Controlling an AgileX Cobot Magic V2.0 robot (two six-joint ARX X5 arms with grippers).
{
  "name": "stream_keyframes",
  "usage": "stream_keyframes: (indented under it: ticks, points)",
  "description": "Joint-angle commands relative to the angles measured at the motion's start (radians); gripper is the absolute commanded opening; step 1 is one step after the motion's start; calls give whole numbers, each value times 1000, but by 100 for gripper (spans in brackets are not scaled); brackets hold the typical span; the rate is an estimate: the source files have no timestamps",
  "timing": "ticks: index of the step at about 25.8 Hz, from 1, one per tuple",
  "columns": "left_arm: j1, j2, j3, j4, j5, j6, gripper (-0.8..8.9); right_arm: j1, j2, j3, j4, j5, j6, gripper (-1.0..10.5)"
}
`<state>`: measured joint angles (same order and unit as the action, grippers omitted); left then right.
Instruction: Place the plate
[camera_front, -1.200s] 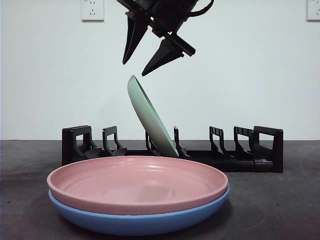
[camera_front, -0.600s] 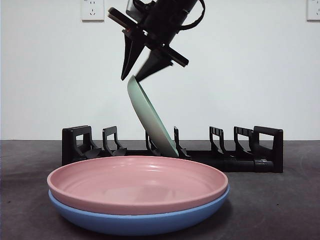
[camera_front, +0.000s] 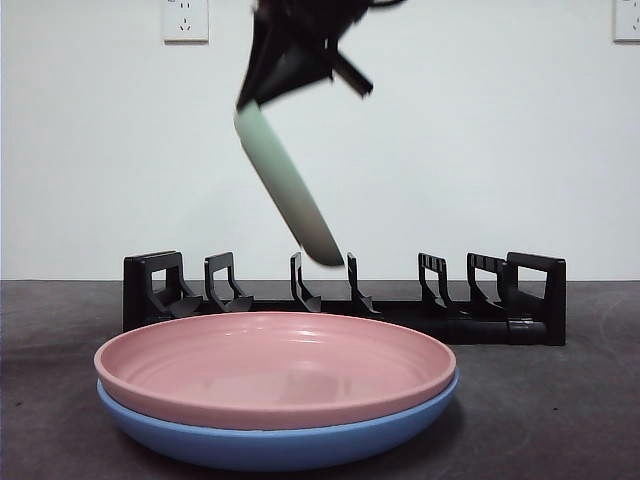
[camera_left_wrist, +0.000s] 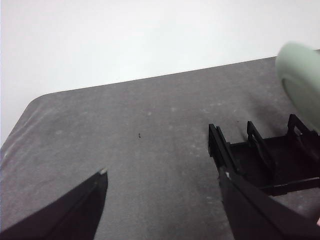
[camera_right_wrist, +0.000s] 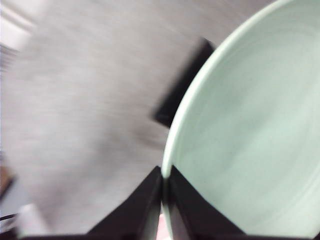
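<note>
Held plate (camera_front: 286, 188) above rack (camera_front: 345, 298)

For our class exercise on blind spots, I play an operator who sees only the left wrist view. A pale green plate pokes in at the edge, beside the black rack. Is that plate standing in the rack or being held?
Observer: Held. The right wrist view shows the right gripper shut on the rim of the green plate.
Operator: Is it seated in a slot?
Observer: No. In the front view it hangs tilted, with its lower edge up by the divider tops of the rack, out of the slots.
Operator: Are there other plates?
Observer: Yes. A pink plate lies stacked in a blue plate in front of the rack.
</note>
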<state>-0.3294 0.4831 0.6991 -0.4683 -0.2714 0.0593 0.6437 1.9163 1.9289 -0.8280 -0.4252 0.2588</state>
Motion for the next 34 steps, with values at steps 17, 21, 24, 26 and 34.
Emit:
stream_keyframes:
  ticks: [17, 21, 24, 26, 34]
  points:
    - [-1, 2, 15, -41, -4, -27, 340, 199, -198, 19, -128, 279, -227, 9]
    - [-1, 2, 15, -37, -4, -27, 340, 262, -238, -18, -82, 330, -241, 9]
    - [-1, 2, 15, -34, -4, -27, 340, 297, -287, -96, -10, 332, -241, 9]
    - [-1, 2, 15, -33, -3, -27, 340, 319, -329, -174, 29, 348, -241, 9]
    - [-1, 2, 15, -33, -4, -27, 340, 425, -470, -497, 158, 487, -243, 9]
